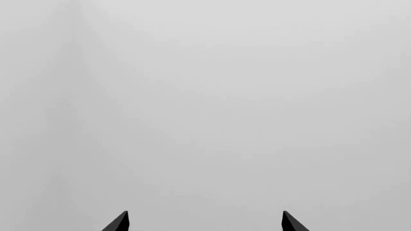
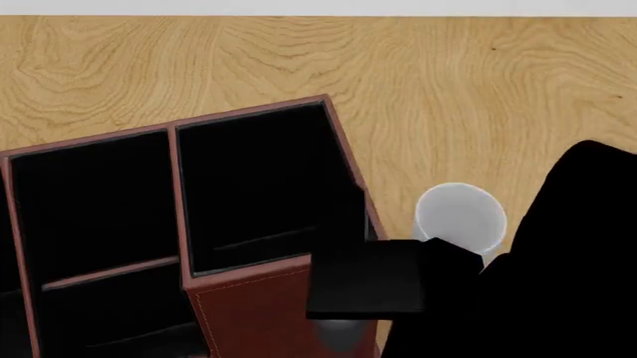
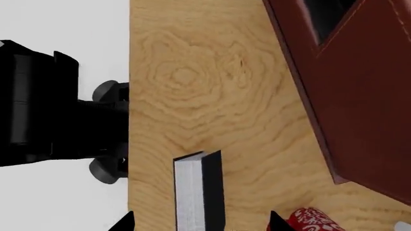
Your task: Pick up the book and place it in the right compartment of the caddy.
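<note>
**Black book on the bench beside the caddy**

Black and flat to the head camera, the right gripper hangs at the near right corner of the caddy (image 2: pixel 253 309), overlapping its reddish-brown front wall and sitting just outside the right compartment (image 2: pixel 264 186). The right arm comes in as a dark mass from the right edge. The book still has to be lifted above the rim: that section is the tallest, so the book would have to clear its wall before going down into the black-lined mouth.

From the right wrist, the book (image 3: pixel 198 190) shows what the head view hides: white page edges beside the black cover, running between the two dark tips of the right gripper (image 3: pixel 199 222). Its fingers (image 3: pixel 123 221) stand apart on either side, with clear gaps to the book, so they are not clamped. That view also shows the bench (image 3: pixel 212 96) below, the caddy's outer wall, and part of a red mug (image 3: pixel 311 219).

A white cup (image 2: pixel 460 216) stands just beside the right gripper, a likely thing to knock.

Pointed at blank grey, the left gripper (image 1: pixel 205 222) has its fingers wide apart, holding nothing.
</note>
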Controlling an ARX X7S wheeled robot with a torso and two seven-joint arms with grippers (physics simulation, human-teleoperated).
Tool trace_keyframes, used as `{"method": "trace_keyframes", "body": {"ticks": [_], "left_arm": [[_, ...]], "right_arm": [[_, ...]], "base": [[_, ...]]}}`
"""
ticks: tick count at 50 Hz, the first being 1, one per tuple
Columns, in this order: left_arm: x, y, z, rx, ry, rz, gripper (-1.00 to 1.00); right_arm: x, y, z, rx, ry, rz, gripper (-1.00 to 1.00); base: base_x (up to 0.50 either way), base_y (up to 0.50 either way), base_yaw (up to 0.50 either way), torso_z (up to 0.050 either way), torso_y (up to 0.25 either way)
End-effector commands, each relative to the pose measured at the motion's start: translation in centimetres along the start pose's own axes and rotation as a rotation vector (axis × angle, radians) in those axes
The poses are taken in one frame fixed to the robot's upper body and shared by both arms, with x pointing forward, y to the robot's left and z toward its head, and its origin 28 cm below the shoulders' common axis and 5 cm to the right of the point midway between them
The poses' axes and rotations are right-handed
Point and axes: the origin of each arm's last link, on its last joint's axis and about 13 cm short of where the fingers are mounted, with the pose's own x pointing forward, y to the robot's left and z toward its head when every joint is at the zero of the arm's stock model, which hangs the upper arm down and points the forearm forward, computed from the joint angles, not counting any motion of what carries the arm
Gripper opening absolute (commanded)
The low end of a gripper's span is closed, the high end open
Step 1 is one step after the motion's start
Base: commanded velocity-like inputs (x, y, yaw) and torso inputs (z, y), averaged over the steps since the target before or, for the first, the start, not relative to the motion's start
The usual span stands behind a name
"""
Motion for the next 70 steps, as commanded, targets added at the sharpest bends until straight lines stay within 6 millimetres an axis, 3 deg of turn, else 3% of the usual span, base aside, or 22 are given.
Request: {"method": "trace_keyframes", "body": {"ticks": [1, 8, 32, 70], "left_arm": [[-0.1, 0.1, -0.1, 0.0, 0.004, 0.003, 1.0], [-0.2, 0.2, -0.3, -0.002, 0.007, 0.007, 1.0], [-0.6, 0.5, -0.5, -0.004, 0.014, 0.02, 1.0], [-0.5, 0.6, -0.8, -0.001, 0.02, 0.026, 1.0]], "right_arm": [[1.6, -0.6, 0.2, -0.072, 0.049, 0.005, 1.0], [2.3, -0.5, 0.1, -0.124, 0.062, -0.041, 1.0], [4.3, 1.5, -0.5, -0.193, 0.074, 0.042, 1.0], [8.0, 0.5, -3.4, -0.08, 0.121, 0.074, 1.0]], "base": [[0.0, 0.0, 0.0, 0.0, 0.0], [0.0, 0.0, 0.0, 0.0, 0.0], [0.0, 0.0, 0.0, 0.0, 0.0], [0.0, 0.0, 0.0, 0.0, 0.0]]}}
